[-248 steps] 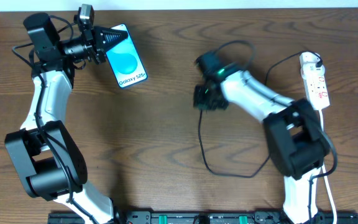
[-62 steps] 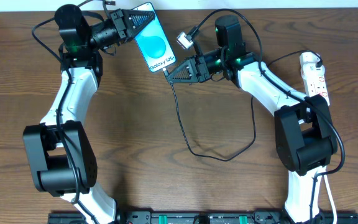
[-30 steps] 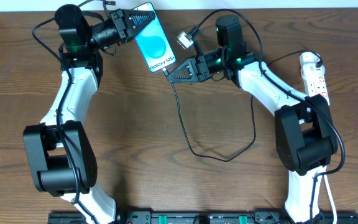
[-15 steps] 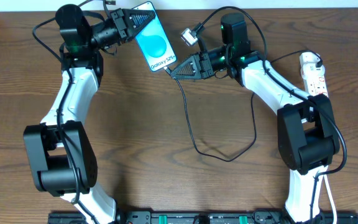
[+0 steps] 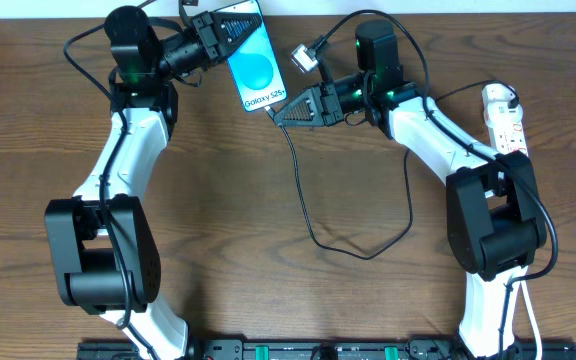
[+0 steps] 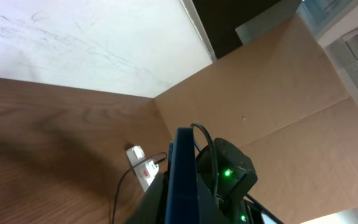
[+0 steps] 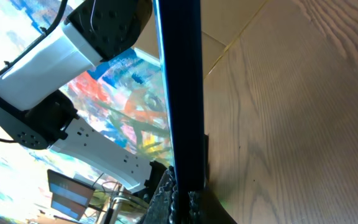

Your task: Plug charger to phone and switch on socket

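So the left arm has swung a little to the right since half a second ago, carrying the phone (image 5: 259, 72) with it; the right arm looks like it's sitting in the same spot. The left gripper (image 5: 236, 24) is clamped on the phone's upper end and holds it up off the table (image 5: 218, 220), screen facing up and tilted. The right gripper (image 5: 280, 116) is pinched shut on the tip end of the charger (image 5: 366, 256), and its tip sits right at the phone's lower end, pretty much touching. In the right wrist view the phone is edge-on, right above the fingertips. Can't tell if the plug is actually in. The rest of the cable loops down across the table and back up toward the socket (image 5: 506, 128), which lies well off at the right edge.
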Robot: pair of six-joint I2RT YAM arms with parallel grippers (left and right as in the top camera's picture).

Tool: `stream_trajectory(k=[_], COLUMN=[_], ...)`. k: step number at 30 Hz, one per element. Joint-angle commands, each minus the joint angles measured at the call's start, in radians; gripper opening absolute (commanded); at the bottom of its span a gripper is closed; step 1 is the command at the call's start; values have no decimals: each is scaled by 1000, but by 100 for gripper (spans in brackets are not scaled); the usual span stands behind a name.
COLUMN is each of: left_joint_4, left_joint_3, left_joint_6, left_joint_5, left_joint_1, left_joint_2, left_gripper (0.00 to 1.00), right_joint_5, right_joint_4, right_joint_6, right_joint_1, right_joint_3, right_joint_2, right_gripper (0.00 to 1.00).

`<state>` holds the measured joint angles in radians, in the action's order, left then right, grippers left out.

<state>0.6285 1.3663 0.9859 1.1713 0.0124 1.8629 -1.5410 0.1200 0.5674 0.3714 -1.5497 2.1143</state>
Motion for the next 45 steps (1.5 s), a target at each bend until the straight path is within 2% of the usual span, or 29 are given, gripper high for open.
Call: stream_trajectory(k=[1, 12, 19, 24, 28, 40, 45], left_joint_4=[0, 1, 2, 2, 2, 1, 1], left_joint_3=[9, 9, 9, 9, 9, 9, 9], left_joint_6=[-6, 13, 15, 96, 140, 153, 152], left_joint_5=[39, -183, -206, -222, -204, -76, -31], left_joint_1=[-25, -25, -5, 66, 135, 172, 172], left_joint_2=[-21, -21, -21, -21, -21, -21, -21], left_gripper=[7, 8, 7, 7, 7, 7, 7], right_joint_5=[66, 103, 124, 157, 269, 1006, 1194], right_joint_4=[12, 13, 38, 37, -10, -581, -802], right_joint_6=[23, 40, 66, 69, 76, 54, 19], right_joint_1=[-3, -4, -7, -17, -32, -118, -152], right_joint_3=[-13, -13, -13, -13, -13, -14, -30], right_joint_2=[1, 1, 1, 1, 1, 0, -3], right_gripper=[1, 1, 1, 1, 1, 1, 1])
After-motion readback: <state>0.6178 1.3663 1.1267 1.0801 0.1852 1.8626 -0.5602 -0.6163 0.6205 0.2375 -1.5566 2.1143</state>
